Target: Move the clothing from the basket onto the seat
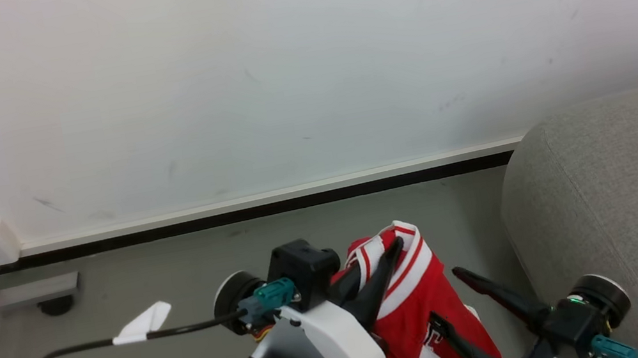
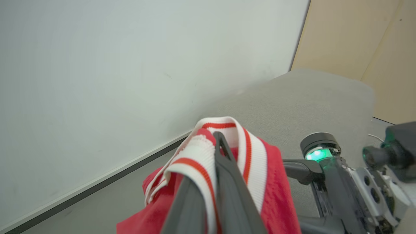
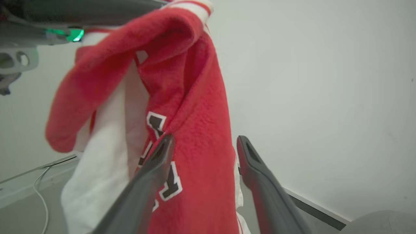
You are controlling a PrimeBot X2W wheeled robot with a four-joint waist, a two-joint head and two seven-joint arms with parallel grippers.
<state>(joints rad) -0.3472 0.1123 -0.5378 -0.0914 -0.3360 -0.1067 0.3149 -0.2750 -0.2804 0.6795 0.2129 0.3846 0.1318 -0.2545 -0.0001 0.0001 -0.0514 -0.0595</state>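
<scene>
Your left hand (image 1: 396, 247) is pressed together on the white-and-red striped band of the clothing (image 1: 419, 311). The red garment hangs from that pinch, up in the air over the grey floor (image 1: 167, 276), in front of the pale wall (image 1: 275, 69). None of it rests on the seat (image 1: 634, 204) yet. The seat sits just to the right of the hanging cloth, close but apart from it.

Your right hand (image 3: 205, 140) is spread wide, down by the lower half of the garment, near the black-and-white lettering. In the right wrist view the red cloth hangs between its fingers (whether a finger actually brushes the fabric, I can't tell), and it is not closed on anything.

So, by my reckoning, you're mid-carry: this piece is lifted and out of the basket, but the laying-down is not done. What's left is to bring it over the grey cushion and let go. How much more waits in the basket can't be judged from here.
</scene>
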